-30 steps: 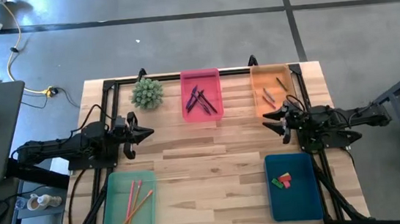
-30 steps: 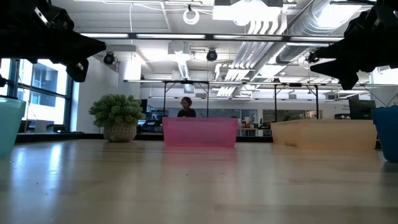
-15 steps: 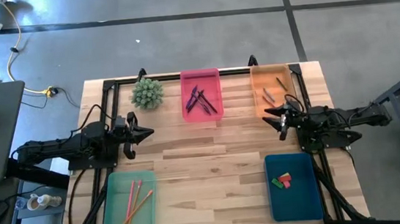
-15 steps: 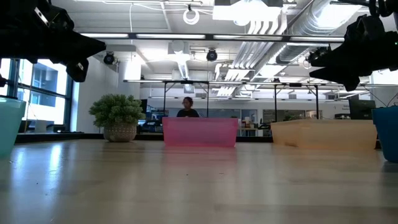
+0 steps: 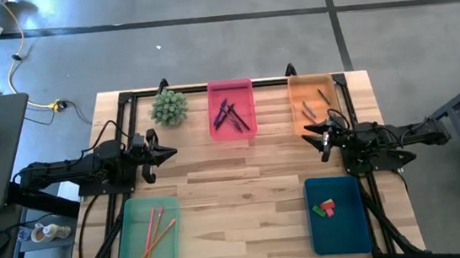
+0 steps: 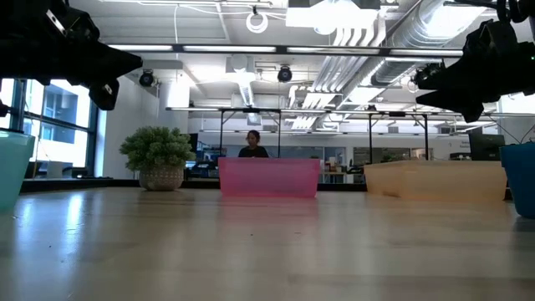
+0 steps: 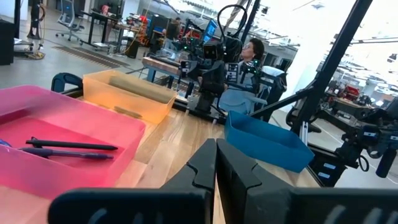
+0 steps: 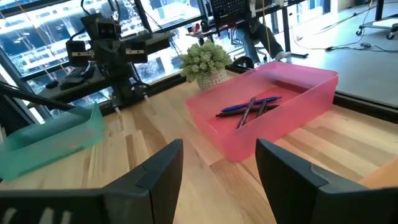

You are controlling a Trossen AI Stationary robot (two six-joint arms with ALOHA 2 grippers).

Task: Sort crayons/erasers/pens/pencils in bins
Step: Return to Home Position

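Dark fingers (image 7: 200, 167) of L gripper (image 5: 167, 152) pressed together, nothing btwn; it hovers over table (image 5: 235, 179) left side, mid-depth. R gripper (image 5: 309, 138) fingers (image 8: 161, 168) partly open, empty, right side by near end of orange bin (image 5: 310, 77). Crayons (image 5: 322, 95) in orange bin, pens (image 5: 233, 116) in far pink bin (image 5: 229, 85), pencils (image 5: 156, 225) in near-left green bin (image 5: 132, 257), erasers (image 5: 326, 209) in near-right blue bin (image 5: 346, 236).

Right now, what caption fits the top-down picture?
Left gripper and right gripper idle above table; pens, pencils, crayons, erasers sorted in bins.
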